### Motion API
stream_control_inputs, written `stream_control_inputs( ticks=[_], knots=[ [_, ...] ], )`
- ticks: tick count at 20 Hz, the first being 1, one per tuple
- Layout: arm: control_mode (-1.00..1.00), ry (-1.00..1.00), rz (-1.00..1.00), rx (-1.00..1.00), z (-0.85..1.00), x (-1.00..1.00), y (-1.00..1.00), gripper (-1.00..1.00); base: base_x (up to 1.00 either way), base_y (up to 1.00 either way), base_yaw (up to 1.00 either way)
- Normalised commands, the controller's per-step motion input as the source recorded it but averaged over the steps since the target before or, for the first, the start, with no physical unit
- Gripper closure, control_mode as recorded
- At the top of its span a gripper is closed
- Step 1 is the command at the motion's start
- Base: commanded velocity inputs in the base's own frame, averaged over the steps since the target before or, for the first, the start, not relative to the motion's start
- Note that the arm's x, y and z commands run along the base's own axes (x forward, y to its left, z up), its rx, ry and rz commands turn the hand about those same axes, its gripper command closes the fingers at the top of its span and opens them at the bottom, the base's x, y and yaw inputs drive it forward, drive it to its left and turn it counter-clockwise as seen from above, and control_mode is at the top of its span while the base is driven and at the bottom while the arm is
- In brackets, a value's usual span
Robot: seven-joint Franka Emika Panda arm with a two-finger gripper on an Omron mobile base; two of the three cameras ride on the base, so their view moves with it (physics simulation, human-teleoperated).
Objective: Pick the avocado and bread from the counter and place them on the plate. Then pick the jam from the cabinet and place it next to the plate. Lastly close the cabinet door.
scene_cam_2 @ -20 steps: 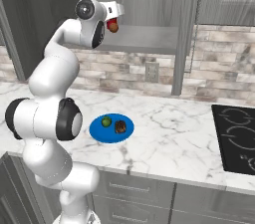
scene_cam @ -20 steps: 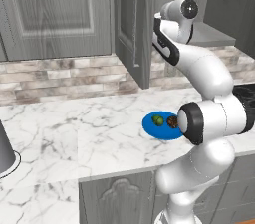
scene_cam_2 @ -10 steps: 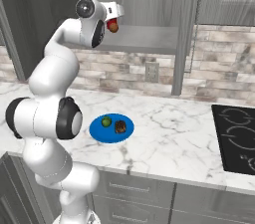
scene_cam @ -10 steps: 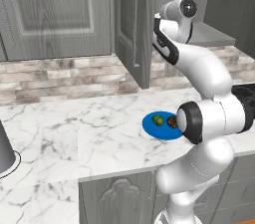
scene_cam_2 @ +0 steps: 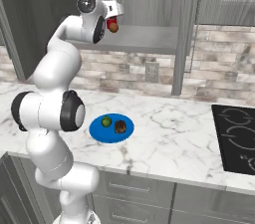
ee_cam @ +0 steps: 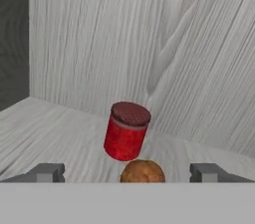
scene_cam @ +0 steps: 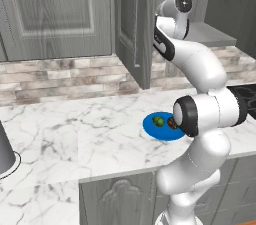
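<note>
2 base views flank arm, share plate (scene_cam: 162,129) and counter (scene_cam_2: 164,133); hand view close inside cabinet (ee_cam: 149,44).

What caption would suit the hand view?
Open fingers reach toward the red jam behind an orange-brown ball on the cabinet shelf.

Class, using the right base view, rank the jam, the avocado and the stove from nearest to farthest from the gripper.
1. jam: on the cabinet shelf, right at the gripper.
2. avocado: below, on the blue plate.
3. stove: far right on the counter.
</note>
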Motion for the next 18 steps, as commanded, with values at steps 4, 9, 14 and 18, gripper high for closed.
stream_control_inputs(
  ticks=[4,9,14,18],
  knots=[
    [-1.00,0.02,0.00,0.00,-0.07,0.21,0.02,-1.00,0.00,0.00,0.00],
    [-1.00,0.00,0.00,0.00,-0.08,0.14,0.00,-1.00,0.00,0.00,0.00],
    [-1.00,0.00,0.00,0.00,-0.02,0.17,0.00,-1.00,0.00,0.00,0.00],
    [-1.00,0.00,-0.01,0.00,0.00,0.21,0.00,-1.00,0.00,0.00,0.00]
  ],
)
